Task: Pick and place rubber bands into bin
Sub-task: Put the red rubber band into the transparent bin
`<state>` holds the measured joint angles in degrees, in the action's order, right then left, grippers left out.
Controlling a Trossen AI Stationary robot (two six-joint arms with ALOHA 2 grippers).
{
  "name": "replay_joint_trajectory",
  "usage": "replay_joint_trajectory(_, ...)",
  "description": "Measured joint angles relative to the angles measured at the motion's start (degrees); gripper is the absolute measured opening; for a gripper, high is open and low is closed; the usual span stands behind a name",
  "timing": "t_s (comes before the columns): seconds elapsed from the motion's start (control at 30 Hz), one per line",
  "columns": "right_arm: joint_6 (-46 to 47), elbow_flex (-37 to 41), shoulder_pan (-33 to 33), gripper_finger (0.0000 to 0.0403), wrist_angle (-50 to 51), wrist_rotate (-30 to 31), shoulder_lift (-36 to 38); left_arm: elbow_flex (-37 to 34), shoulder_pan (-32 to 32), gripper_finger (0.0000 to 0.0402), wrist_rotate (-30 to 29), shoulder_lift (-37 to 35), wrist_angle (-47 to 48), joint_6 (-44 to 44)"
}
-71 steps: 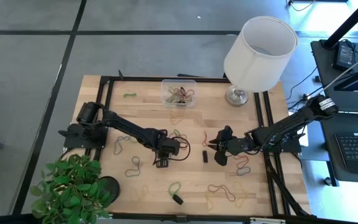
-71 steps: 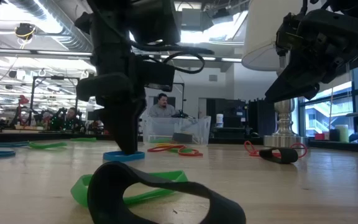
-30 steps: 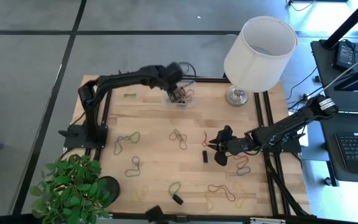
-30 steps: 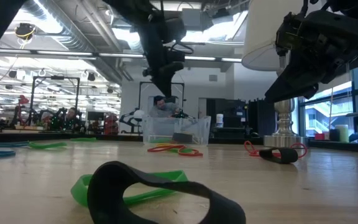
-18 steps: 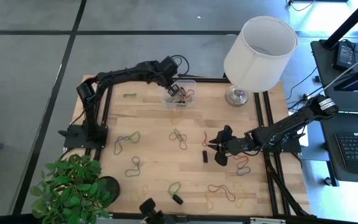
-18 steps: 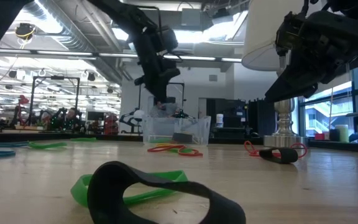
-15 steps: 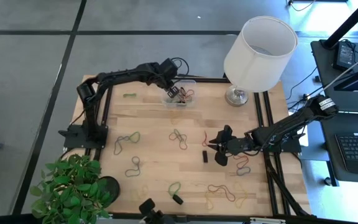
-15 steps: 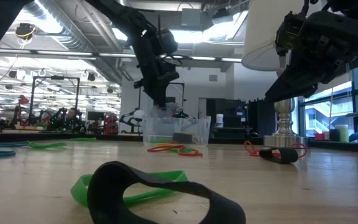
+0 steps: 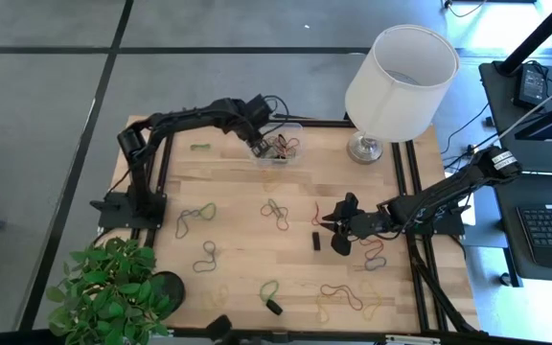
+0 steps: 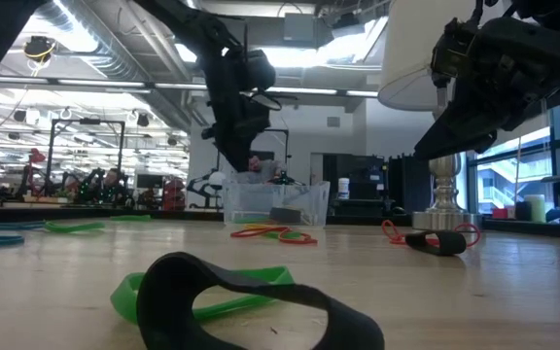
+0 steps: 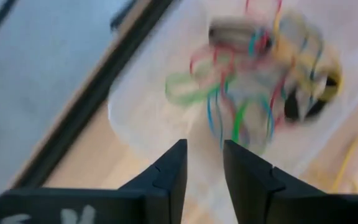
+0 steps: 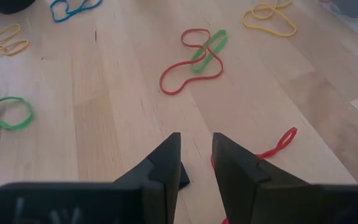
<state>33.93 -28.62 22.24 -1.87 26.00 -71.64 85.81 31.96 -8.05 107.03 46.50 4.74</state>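
Bright, even light falls on my surface (image 9: 238,220). My left wrist view is blurred; ceiling lights (image 10: 115,86) glare in the low view.

A white cylindrical lampshade (image 9: 402,79) on a silvery lamp base (image 9: 364,147) stands at the upper right of the wooden table (image 9: 228,201) in the high view. A leafy green plant (image 9: 111,291) fills the lower left corner. Small black blocky pieces lie on the wood: one (image 9: 315,241) right of centre, another (image 9: 274,307) near the bottom edge. At far right sits a dark desk with a keyboard (image 9: 551,226). In the low view, what may be a seated person (image 10: 253,169) shows beyond the table.
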Motion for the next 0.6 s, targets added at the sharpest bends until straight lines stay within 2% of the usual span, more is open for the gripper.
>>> replay_joint_trajectory(0.07, 0.0, 0.0, 0.0, 0.0096, 0.0, 0.0, 0.0, -1.0, -1.4, 0.0082, -1.4, -1.2, 2.6, 0.5)
replay_joint_trajectory(0.13, 0.0, 0.0, 0.0, 0.0096, 0.3, 0.0, 0.0, -3.7, -3.4, 0.0066, -3.3, -3.3, 1.1, -0.5)
replay_joint_trajectory(0.23, 0.0, 0.0, 0.0, 0.0096, 0.7, 0.0, 0.0, -10.2, -6.7, 0.0036, -4.6, -8.4, -4.8, -1.5)
replay_joint_trajectory(0.33, 0.3, 0.0, 0.0, 0.0096, 0.9, 0.0, 0.0, -18.0, -9.7, 0.0007, -2.4, -15.3, -11.2, -1.1)
replay_joint_trajectory(0.6, 2.4, 0.0, 0.0, 0.0096, 1.1, 0.0, 0.0, -38.9, -20.3, 0.0001, -0.8, -34.2, -28.0, 1.5)
